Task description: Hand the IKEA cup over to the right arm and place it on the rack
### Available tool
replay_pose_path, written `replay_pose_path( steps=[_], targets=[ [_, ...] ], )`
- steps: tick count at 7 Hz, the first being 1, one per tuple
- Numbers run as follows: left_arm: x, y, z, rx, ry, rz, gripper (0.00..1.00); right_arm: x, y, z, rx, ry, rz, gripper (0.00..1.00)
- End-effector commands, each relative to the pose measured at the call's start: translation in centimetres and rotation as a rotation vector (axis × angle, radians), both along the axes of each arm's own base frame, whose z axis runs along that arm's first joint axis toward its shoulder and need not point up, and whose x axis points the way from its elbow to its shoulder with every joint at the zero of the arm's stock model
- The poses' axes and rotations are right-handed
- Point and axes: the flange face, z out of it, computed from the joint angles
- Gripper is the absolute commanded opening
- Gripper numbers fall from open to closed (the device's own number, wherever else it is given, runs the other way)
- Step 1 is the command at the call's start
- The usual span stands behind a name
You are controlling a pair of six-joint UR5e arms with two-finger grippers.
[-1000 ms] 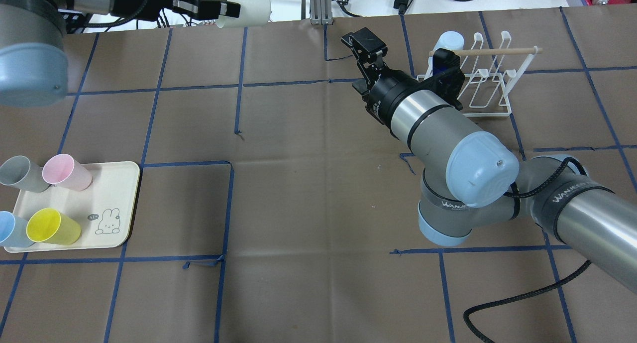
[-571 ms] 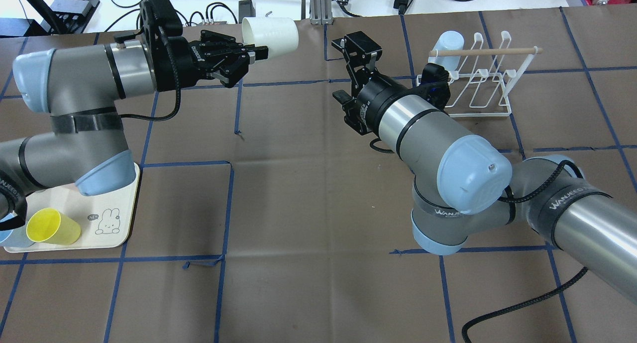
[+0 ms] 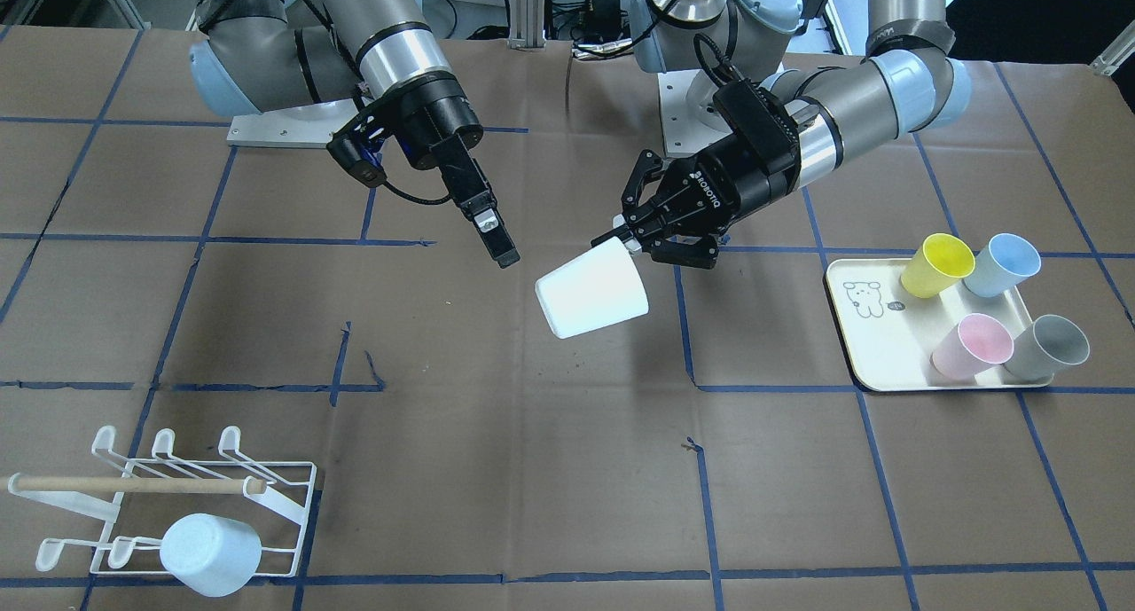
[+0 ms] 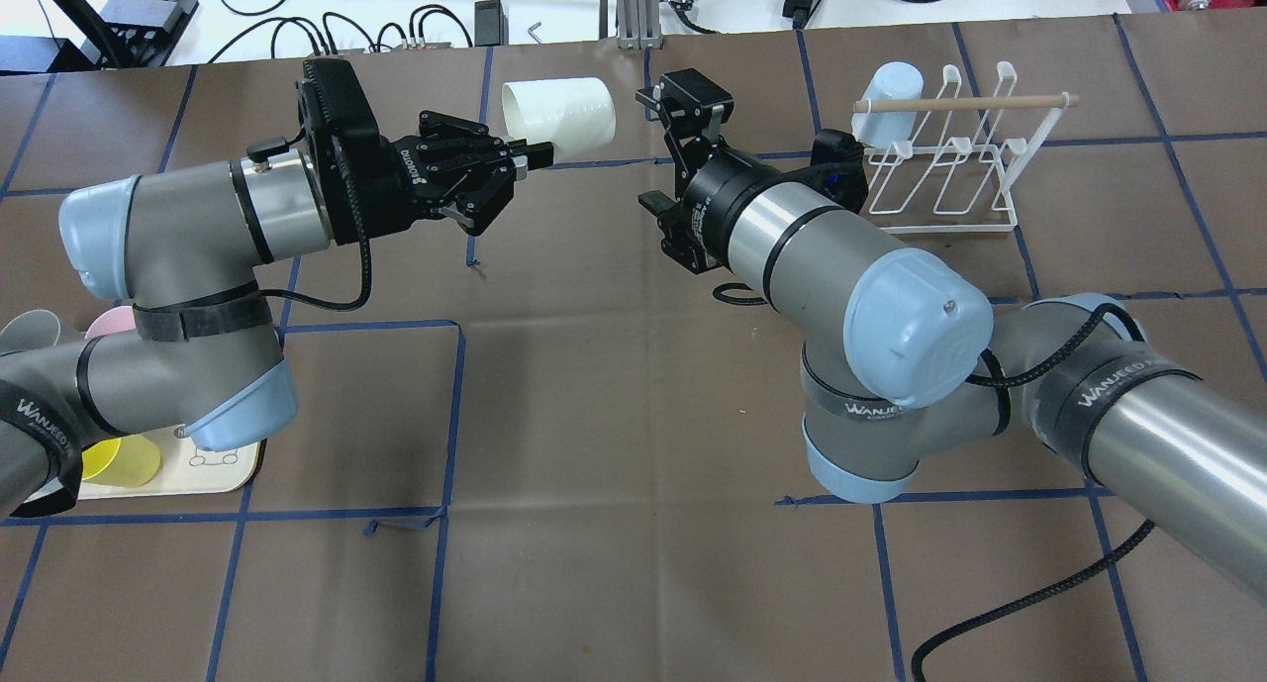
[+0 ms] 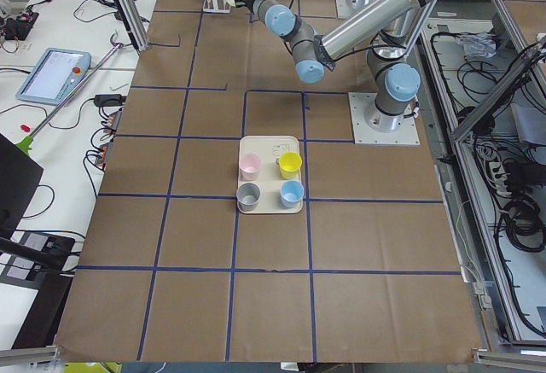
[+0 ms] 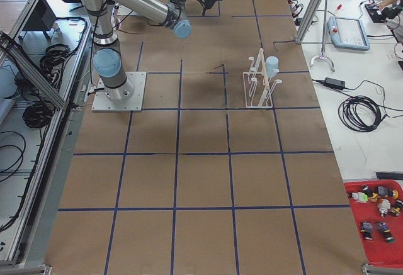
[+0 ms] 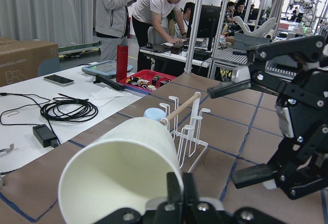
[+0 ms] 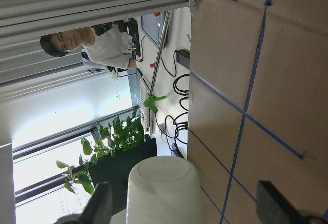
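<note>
White cup [image 4: 559, 118] hangs in mid-air on its side over the far-middle part of the table [image 4: 594, 415], well off the surface. It is pinched at the rim by the left gripper [image 4: 539, 152]: 1 finger is inside the mouth, the other outside, clamped tight on the wall. The mouth faces back toward that gripper and the base points at the right gripper [image 4: 661, 157]. The right gripper's jaws are spread wide, w/ nothing in them. It sits just beside the cup's base, lined up w/ it but not touching. From the right wrist cam the base shows btwn the 2 spread fingertips. Further out to the robot's right is the rack [image 4: 950, 182], white wire w/ a wooden dowel across the top. It stands on the table w/ 1 pale blue cup [image 4: 888, 88] hung upside-down at its far-left corner; the other prongs are bare. Over on the robot's left is a cream tray [image 3: 873, 354] w/ 4 cups standing on it: yellow cup [image 3: 938, 265], blue cup [image 3: 1002, 263], pink cup [image 3: 971, 345] and grey cup [image 3: 1051, 347]. In the bg of the left wrist cam, a few people [image 7: 154, 14] stand at a desk beyond the table.
</note>
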Motion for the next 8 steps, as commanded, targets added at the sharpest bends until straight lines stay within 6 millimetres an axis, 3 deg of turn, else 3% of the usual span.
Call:
replay_pose_path(
  steps=[1, 3, 8],
  targets=[
    [-0.3, 0.3, -0.1, -0.005, 0.004, -0.007, 0.01, 0.8, -1.0, 0.0, 0.015, 0.001, 0.009, 1.00],
    [-0.3, 0.3, 0.0, -0.005, 0.004, -0.008, 0.01, 2.5, -2.2, 0.1, 0.004, -0.002, 0.033, 1.00],
    [-0.4, 0.4, 0.0, -0.004, 0.004, -0.008, 0.01, 4.2, -4.5, -0.7, 0.007, 0.000, 0.048, 0.99]
  ],
)
